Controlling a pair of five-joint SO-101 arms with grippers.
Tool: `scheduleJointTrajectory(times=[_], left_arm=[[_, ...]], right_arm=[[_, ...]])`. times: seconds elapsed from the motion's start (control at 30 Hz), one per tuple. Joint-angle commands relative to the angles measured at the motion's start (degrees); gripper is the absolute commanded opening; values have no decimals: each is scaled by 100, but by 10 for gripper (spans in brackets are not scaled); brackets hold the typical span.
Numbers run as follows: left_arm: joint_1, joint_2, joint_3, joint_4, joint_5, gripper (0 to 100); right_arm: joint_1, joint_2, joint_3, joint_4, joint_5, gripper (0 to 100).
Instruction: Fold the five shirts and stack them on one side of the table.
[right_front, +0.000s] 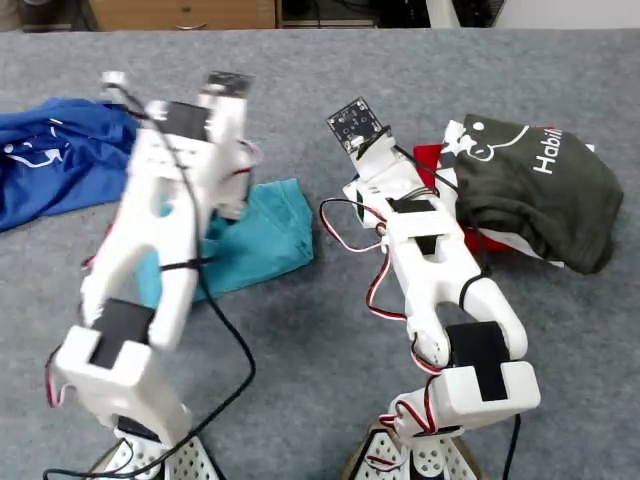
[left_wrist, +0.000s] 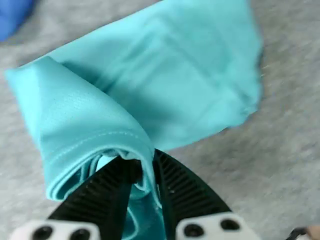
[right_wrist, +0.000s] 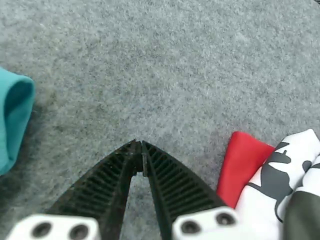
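Right up close, the left tool is clamped down on a rolled-over edge of the teal shirt, with a bunch of cloth squeezed between its ribbed jaws. The teal shirt lies part-folded on the grey bench. The blue shirt is off to its left, and the pile topped by the dark green shirt is well to its right.

The fabric looks light, floppy and a bit slick. My guess is it sags and unrolls if grabbed mid-panel, so hems or corners seem the better hold.

The right tool sits between the teal shirt and that pile, pressed together on nothing, just over bare bench.
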Motion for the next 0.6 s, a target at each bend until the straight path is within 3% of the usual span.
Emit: scheduleJointTrajectory(times=[0.0, 0.13, 0.57], left_arm=[[299, 215, -492, -466, 668, 19], [422, 637, -1125, -818, 985, 19], [624, 1622, -2268, -765, 1046, 21]], right_arm=[[-31, -40, -277, -105, -9, 2], [13, -40, -286, -105, -9, 2], [48, -57, -286, -114, -9, 2]])
